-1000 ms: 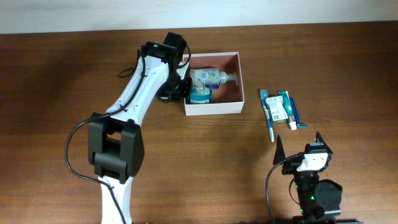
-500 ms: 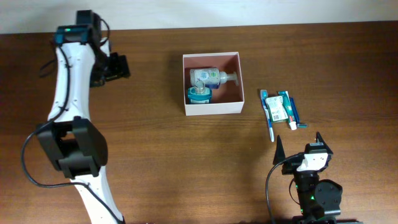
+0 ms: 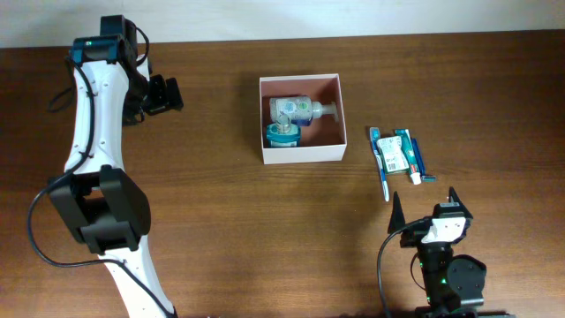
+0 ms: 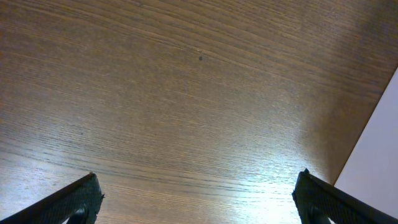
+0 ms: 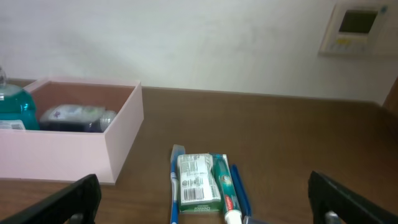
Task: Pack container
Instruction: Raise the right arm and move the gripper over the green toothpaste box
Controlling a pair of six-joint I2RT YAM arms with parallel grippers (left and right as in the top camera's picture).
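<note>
Left pincer: the left pincer [image 3: 164, 94] is hanging over bare desk [image 3: 221, 230] at the far left, its jaws spread wide and gripping nothing; its wrist view is showing only wood grain between the two fingertips.
What has just changed: a second ago this pincer was sitting at the left wall of the container, right by the teal bottle; it is now standing well apart from the box, having swung away to the left.
Right pincer: the right pincer [image 3: 425, 201] is resting near the front edge of the desk, jaws wide apart and empty, exactly where it was a second ago.
Container: the container [image 3: 305, 152] is sitting at the middle of the desk toward the back, lidless, between the two arms.
Inside the container: a pump bottle [image 3: 300, 109] is lying on its side, and the teal bottle [image 3: 283, 134] is standing just beside it against the left wall.
Outside the container: a toothbrush [image 3: 384, 172], a small printed box [image 3: 393, 152], a toothpaste tube [image 3: 409, 159] and a slim blue item are lying together just right of the container, directly ahead of the right pincer.
Meaning for the task: the drop-off into the box is looking finished and the left arm is clearing out; packing is roughly half done, and the four remaining items are probably falling to the right arm.
</note>
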